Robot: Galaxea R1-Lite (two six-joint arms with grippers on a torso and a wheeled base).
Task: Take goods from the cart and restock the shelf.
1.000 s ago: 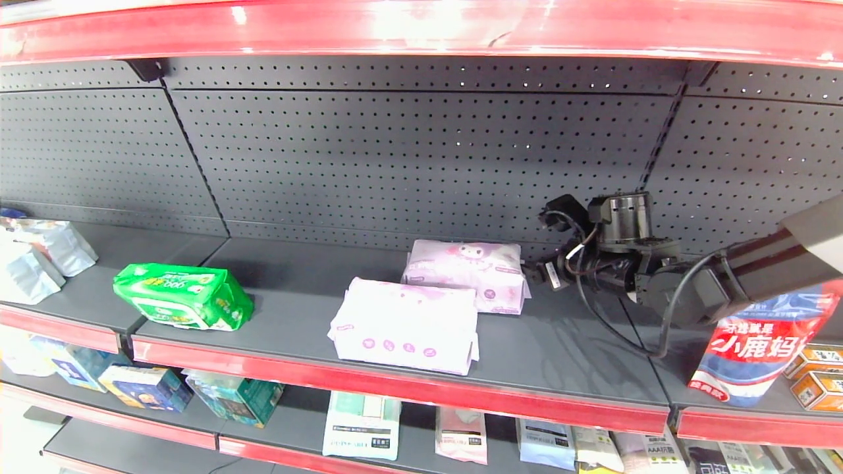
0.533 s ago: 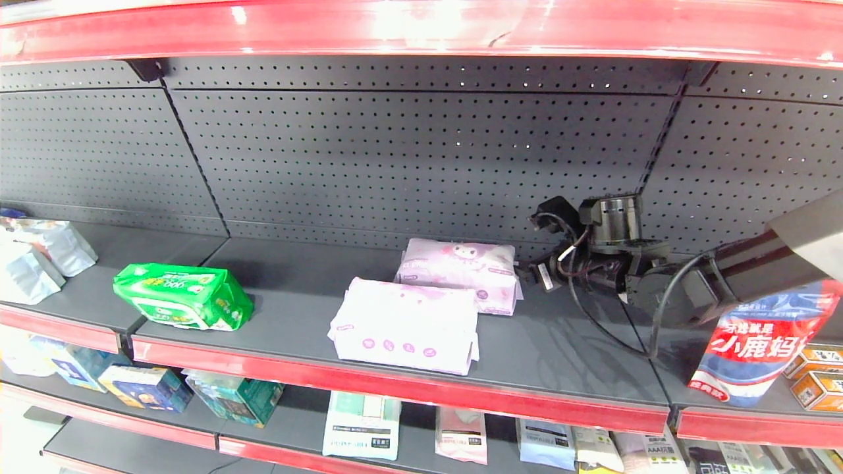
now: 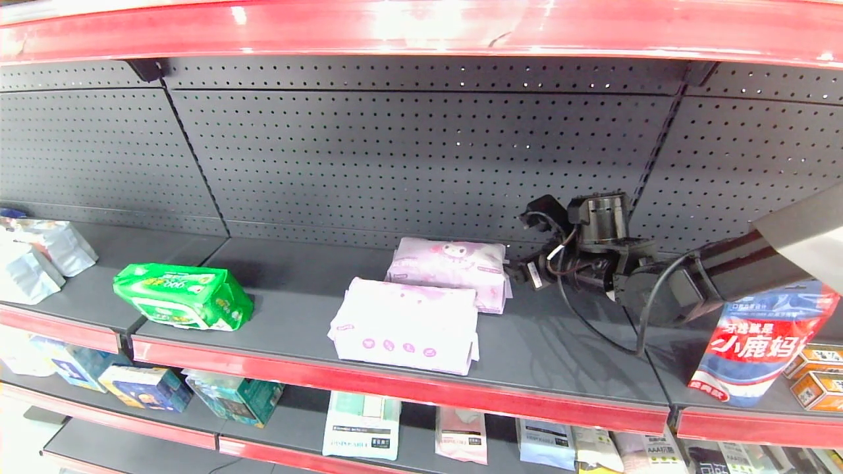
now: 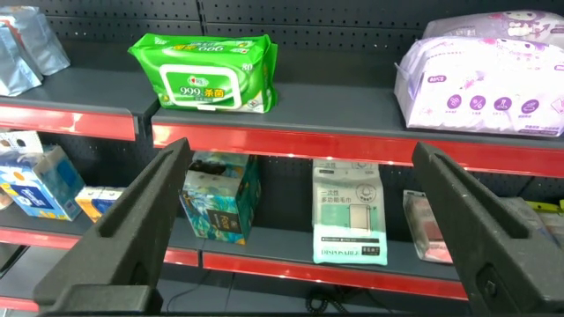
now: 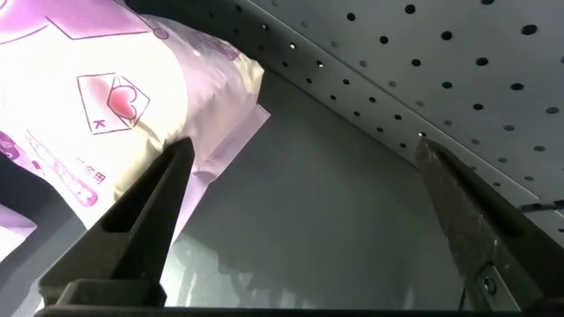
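Pale pink plastic-wrapped tissue pack with a cartoon print (image 3: 448,271) lies flat near the back of the dark grey middle shelf board (image 3: 560,355), close to the perforated back panel. The right gripper (image 5: 301,150) is at the pack's right end with its jaws spread wide and nothing between them. One finger sits just beside the pack's crimped edge; whether it touches I cannot tell. The left gripper (image 4: 301,148) hangs low in front of the shelving, also spread open and empty.

I'd judge this is the tail end of a placing step: the pack is down and let go, or is being squared up. The next move would be to push the pack further left along the shelf with the right gripper, without snagging the wrapper.

That same bay also holds a white soft pack with pink motifs (image 3: 405,326), lying just in front of the pink one, and a green wipes pack (image 3: 181,296) well apart to the left. The bay to the left holds silvery foil bags (image 3: 39,257). The bay to the right holds the pouch and small orange boxes (image 3: 816,375). The shelf below carries a teal carton (image 3: 244,395) and a white-and-green hanging pouch (image 3: 362,428), among others.
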